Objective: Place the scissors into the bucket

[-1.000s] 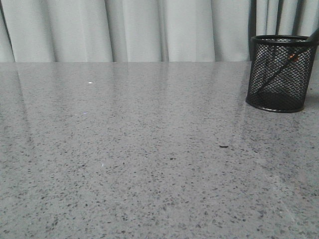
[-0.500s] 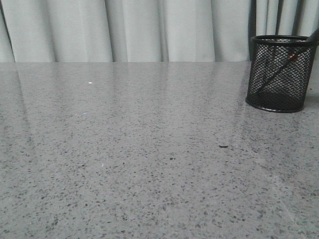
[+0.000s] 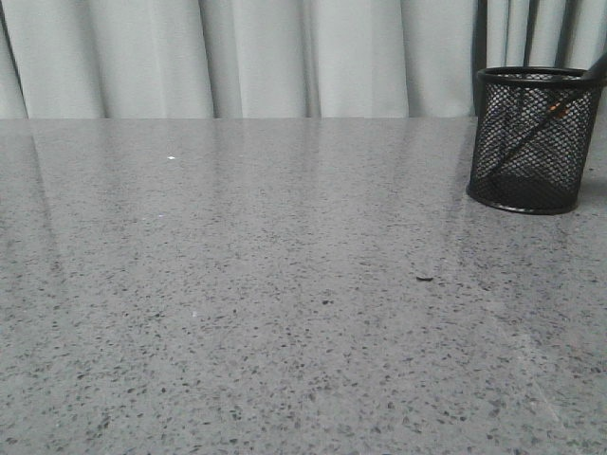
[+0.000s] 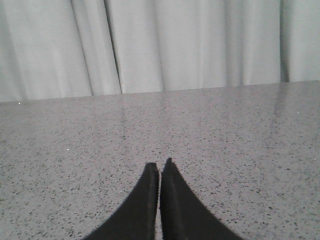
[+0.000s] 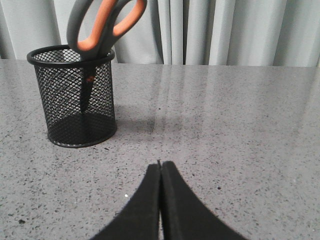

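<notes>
Scissors: standing blades-down inside the bucket, handles sticking up above the rim and leaning against it. In the right wrist picture the grey handles with orange inner loops fill the upper left of the frame; the orange pivot and dark blades show through the mesh. In the front picture only a slanted dark line with an orange spot is visible through the mesh (the handles run off the right edge).

Bucket: black wire-mesh cup, upright on the table, at the upper right of the front picture — near the far edge, in front of the curtain.

Left gripper: two black fingers pressed together, tips touching, nothing between them; low centre of its own picture, above bare table.

Right gripper: fingers closed flat against each other, holding nothing — it sits low centre in its frame, well apart from the bucket, which stands at the left of that frame.

Table: grey speckled stone top, glossy, with faint reflections.

Curtain: pale, pleated, hanging behind the table across the top of every picture.
</notes>
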Tool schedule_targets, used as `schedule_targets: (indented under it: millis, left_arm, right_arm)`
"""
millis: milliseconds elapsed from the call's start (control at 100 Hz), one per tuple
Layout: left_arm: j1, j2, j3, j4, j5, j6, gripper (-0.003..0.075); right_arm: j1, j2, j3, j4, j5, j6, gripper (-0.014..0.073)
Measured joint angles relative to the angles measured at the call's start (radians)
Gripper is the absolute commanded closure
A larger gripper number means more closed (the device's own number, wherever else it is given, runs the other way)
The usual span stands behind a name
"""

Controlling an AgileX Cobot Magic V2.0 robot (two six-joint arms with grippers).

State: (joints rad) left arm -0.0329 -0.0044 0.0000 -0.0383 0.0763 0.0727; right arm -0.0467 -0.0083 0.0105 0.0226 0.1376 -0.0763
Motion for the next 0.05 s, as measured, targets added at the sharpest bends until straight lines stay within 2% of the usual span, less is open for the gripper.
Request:
schedule_targets:
  millis: [50]
  left_arm:
    - [0.000, 0.000, 0.000, 0.000, 0.000, 0.000, 0.0741]
  right_arm:
    - [0.000, 0.000, 0.000, 0.000, 0.000, 0.000, 0.0664]
